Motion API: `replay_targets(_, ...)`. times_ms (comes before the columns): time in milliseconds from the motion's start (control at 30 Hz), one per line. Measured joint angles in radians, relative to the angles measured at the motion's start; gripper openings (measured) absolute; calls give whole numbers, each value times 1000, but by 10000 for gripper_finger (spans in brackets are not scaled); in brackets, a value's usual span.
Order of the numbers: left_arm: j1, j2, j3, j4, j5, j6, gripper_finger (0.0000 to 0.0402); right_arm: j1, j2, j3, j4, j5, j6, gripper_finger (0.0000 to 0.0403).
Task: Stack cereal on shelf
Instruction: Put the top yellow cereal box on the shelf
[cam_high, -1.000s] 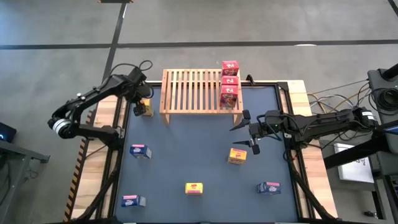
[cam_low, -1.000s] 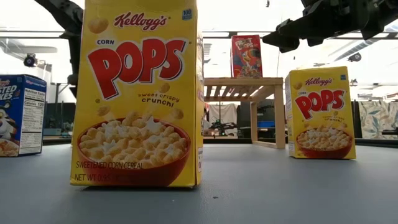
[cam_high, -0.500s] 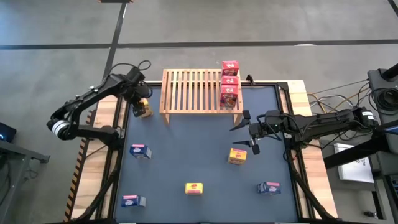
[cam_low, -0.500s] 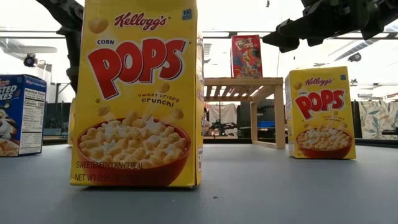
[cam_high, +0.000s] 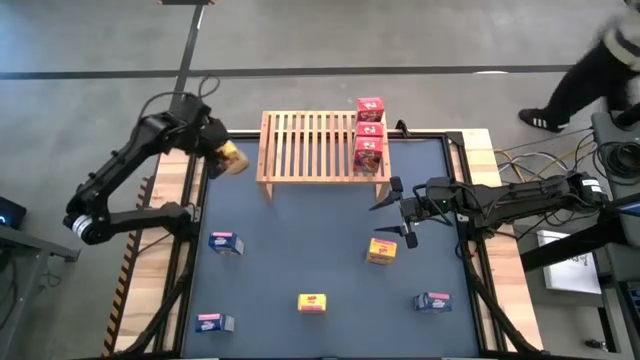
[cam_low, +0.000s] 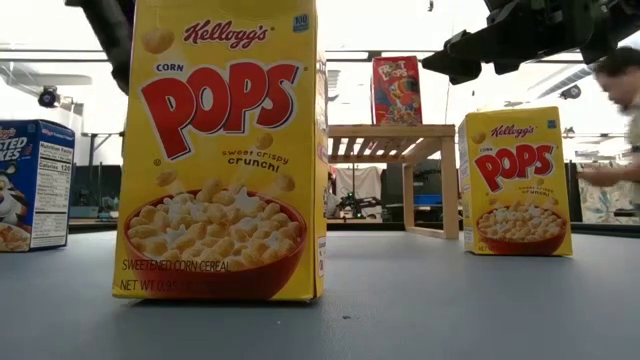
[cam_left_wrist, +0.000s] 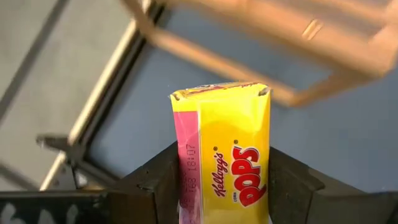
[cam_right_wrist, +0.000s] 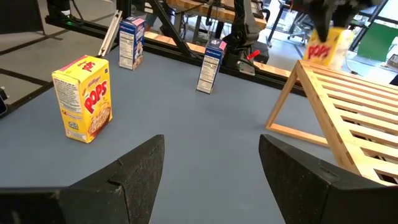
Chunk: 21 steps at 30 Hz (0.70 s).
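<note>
At the shelf's (cam_high: 322, 146) left end, just outside its corner, our left gripper (cam_high: 222, 152) carries a yellow box (cam_high: 232, 157) clear of the table (cam_high: 300, 240). In the left wrist view the jaws are clamped on the box's (cam_left_wrist: 225, 149) two broad faces, its long axis running straight out from the fingers (cam_left_wrist: 163, 180), top end back towards the gripper. The slats lie ahead of the box and to the gripper's right, so we judge the coming move is a short carry rightward over the rack; this arm is plainly the nearer one.

Three red boxes (cam_high: 368, 132) stand in a row at the shelf's right end, leaving the other slats bare. Our right gripper (cam_high: 402, 213) hangs with jaws apart and empty, just in front of the shelf's right leg, another yellow box (cam_high: 381, 251) near it. A third yellow box (cam_high: 313, 302) and three blue boxes (cam_high: 225, 243) wait on the table.

From above we cannot tell how high the held box sits relative to the slats. In the low view a near box hides the left gripper. The shelf blurs in the left wrist view. A person (cam_high: 590, 75) passes beyond the table's far right corner.
</note>
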<state>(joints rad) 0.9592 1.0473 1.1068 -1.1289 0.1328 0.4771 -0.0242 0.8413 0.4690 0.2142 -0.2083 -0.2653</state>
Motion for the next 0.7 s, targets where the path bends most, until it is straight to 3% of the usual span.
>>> replay_targets(233,-3,-14,112,-1,97,-32,171,0,0,0,1,0,0,251)
replay_targets(400,-6,-3,186,36,235,-42,169,0,0,0,3,0,3,251)
replay_targets(700,-40,88,236,204,307,-46,164,0,0,0,7,0,3,251)
